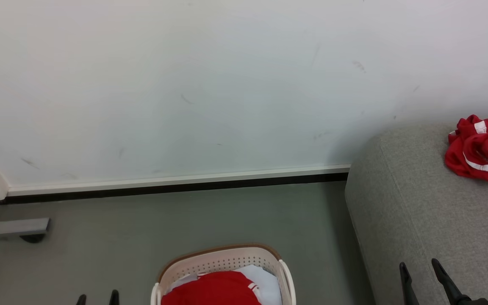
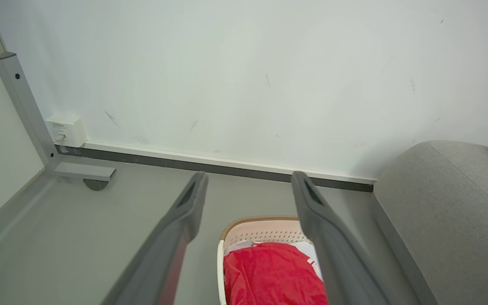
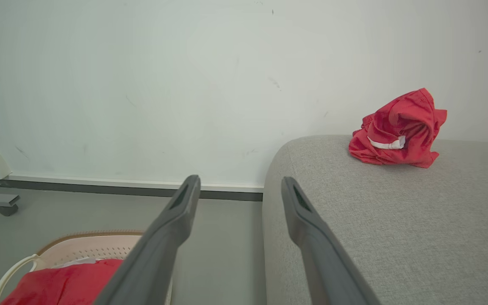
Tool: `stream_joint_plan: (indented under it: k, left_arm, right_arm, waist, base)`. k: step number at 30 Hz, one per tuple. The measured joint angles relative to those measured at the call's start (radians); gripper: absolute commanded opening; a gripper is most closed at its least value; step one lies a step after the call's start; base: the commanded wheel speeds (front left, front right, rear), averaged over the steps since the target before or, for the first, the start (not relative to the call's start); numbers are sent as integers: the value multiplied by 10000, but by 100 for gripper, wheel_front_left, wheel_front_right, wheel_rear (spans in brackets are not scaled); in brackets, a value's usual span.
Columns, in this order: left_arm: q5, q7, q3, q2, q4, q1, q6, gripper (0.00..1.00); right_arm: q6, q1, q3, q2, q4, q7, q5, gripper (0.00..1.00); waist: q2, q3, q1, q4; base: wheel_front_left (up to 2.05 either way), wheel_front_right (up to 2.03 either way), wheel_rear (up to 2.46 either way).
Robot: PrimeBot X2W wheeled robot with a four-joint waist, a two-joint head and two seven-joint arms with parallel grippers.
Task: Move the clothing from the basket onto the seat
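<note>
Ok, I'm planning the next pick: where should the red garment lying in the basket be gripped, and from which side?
Probably the raised middle of the red garment, pinched from straight above. It lies mounded in the basket, whose walls block a sideways approach; only the top is open. The left gripper, open, sits nearer.

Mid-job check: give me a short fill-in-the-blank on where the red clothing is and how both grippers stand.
1. The crumpled red garment lies on the grey ____.
2. The second red garment sits inside the ____, which stands on the floor.
3. The left gripper and the right gripper are both ____ and hold nothing.

Missing words: seat; basket; open.
</note>
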Motion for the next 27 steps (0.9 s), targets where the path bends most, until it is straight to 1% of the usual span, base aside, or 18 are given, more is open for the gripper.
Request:
stream_joint_plan:
  k: [6, 11, 15, 20, 24, 27]
  left_arm:
    - [219, 0, 73, -73, 36, -61, -75, 100]
    - [359, 0, -176, -52, 224, -473, -130, 100]
    - [499, 50, -566, 171, 932, -1002, -142, 100]
    - [1026, 1104, -1298, 558, 1939, -2384, -169, 100]
    - [1333, 2107, -1824, 894, 2788, -3492, -173, 100]
    - [1475, 2660, -2157, 1101, 3407, -4211, -182, 100]
  right_arm:
    - [0, -50, 109, 0, -6, 0, 25, 100]
    - [0, -163, 211, 2, -146, 0, 29, 100]
    - [0, -403, 341, -4, -343, 0, 56, 100]
    - [0, -978, 502, -4, -842, -17, 104, 100]
    - [0, -1467, 704, -6, -1244, -19, 203, 100]
    - [0, -1786, 779, -6, -1559, -21, 437, 100]
  waist:
    - [0, 80, 0, -75]
    - [0, 263, 0, -263]
    - [0, 535, 0, -481]
    - [0, 1292, 1, -724]
    - [0, 2121, 2, -955]
    - [0, 2791, 2, -1154]
  base:
    - [0, 0, 0]
    - [0, 0, 0]
    - [0, 0, 0]
    - [0, 0, 0]
    - [0, 0, 0]
    - [0, 0, 0]
